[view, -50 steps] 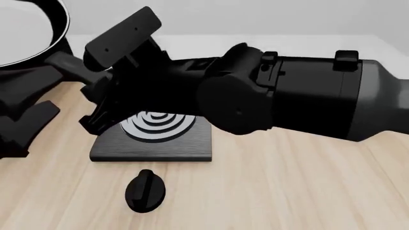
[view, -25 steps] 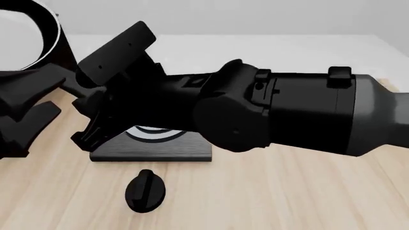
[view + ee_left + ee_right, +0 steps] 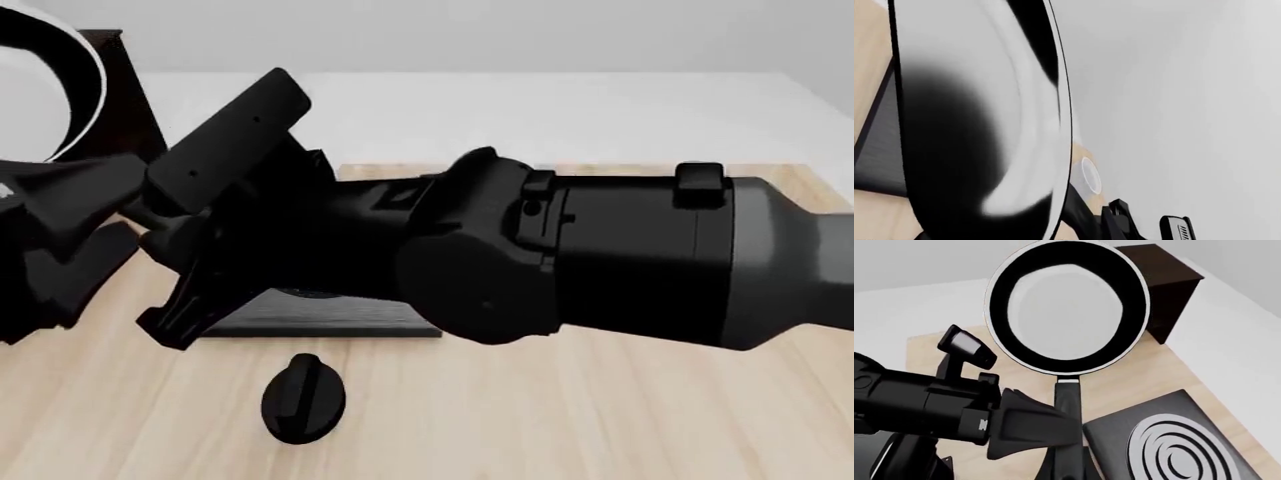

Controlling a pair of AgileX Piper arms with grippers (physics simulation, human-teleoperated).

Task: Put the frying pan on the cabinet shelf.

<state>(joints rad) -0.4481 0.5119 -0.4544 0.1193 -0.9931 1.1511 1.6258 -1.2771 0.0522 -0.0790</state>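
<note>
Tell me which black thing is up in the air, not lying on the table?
The frying pan. It is held up by its long handle, while the square hob and the small knob lie flat on the tabletop.

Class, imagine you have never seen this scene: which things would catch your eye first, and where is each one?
The bulky right arm sweeps across the middle of the front view, hiding most of the black hob. In the right wrist view, the frying pan is lifted above the table, its handle gripped by the right gripper, with the dark cabinet just behind it. A small black knob lies on the tabletop in front of the hob.
</note>
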